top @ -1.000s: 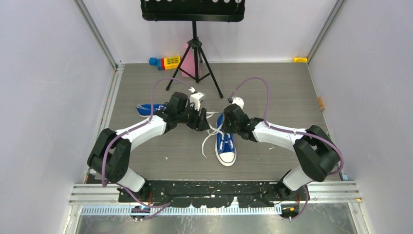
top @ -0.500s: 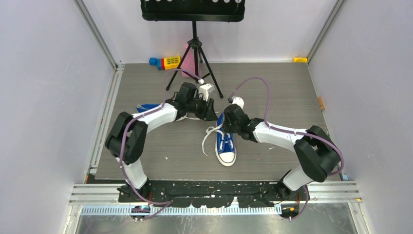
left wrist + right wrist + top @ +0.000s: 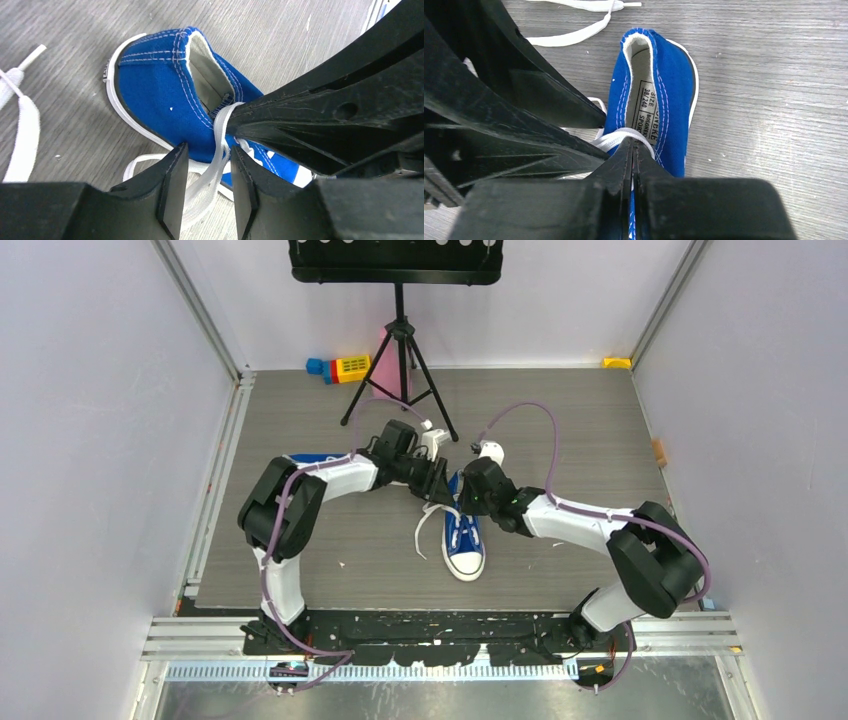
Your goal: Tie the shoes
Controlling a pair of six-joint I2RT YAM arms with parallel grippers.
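One blue shoe (image 3: 464,540) lies mid-table with its white toe cap toward the arm bases. Only a strip of the other shoe (image 3: 305,458) shows behind the left arm. My right gripper (image 3: 633,143) is shut on a loop of white lace (image 3: 616,136) over the shoe's opening (image 3: 644,75). In the left wrist view the shoe's heel (image 3: 150,85) lies ahead. My left gripper (image 3: 208,149) is open, and the lace (image 3: 219,131) runs between its fingers, short of either pad. From above, the left gripper (image 3: 440,486) and right gripper (image 3: 463,502) almost touch over the heel.
A loose lace end (image 3: 22,130) trails on the wood floor left of the shoe. At the back stands a black tripod stand (image 3: 400,370), with coloured toy blocks (image 3: 340,367) beside it. A yellow piece (image 3: 617,362) sits in the far right corner. Walls close in on both sides.
The left arm has swung right toward the shoe's heel, bringing its gripper beside the right one, and its jaws have narrowed around the lace. The right gripper has stayed shut in place.
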